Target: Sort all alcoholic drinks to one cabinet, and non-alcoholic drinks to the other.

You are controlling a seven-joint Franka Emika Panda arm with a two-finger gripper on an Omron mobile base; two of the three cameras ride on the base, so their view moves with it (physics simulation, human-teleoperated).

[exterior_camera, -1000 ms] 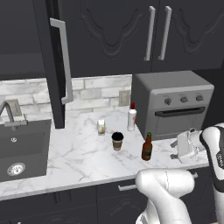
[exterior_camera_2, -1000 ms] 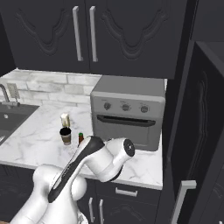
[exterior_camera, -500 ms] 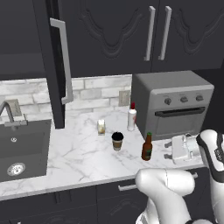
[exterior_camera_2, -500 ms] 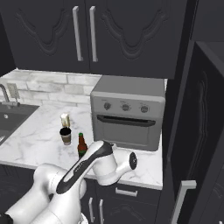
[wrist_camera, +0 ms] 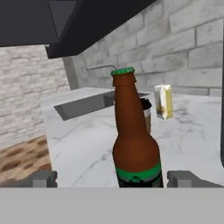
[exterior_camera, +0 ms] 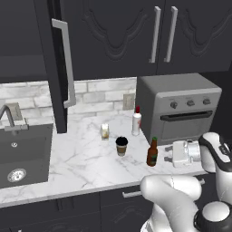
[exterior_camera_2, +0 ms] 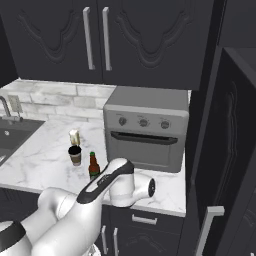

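Note:
The brown beer bottle (exterior_camera: 152,153) stands near the counter's front edge, also seen in the right base view (exterior_camera_2: 93,166). My gripper (exterior_camera: 171,154) hangs level with it just to its right, fingers pointing at it. In the hand view the bottle (wrist_camera: 133,144) stands close, midway between the wide-open fingertips (wrist_camera: 183,178), which do not touch it. Behind it are the black-lidded paper cup (exterior_camera: 121,146), the pale carton (exterior_camera: 105,131) and the white bottle with a red cap (exterior_camera: 136,121). The tall cabinet door with the long silver bar handle (exterior_camera: 68,68) stands open at the left.
A grey toaster oven (exterior_camera: 179,106) sits at the back right, close to my hand. The sink (exterior_camera: 18,152) is set into the counter at the left. A thick dark door with a short silver handle (exterior_camera_2: 207,225) stands open at the far right.
My open gripper has moved a little left along the counter front, closer to the beer bottle. The drinks have not moved.

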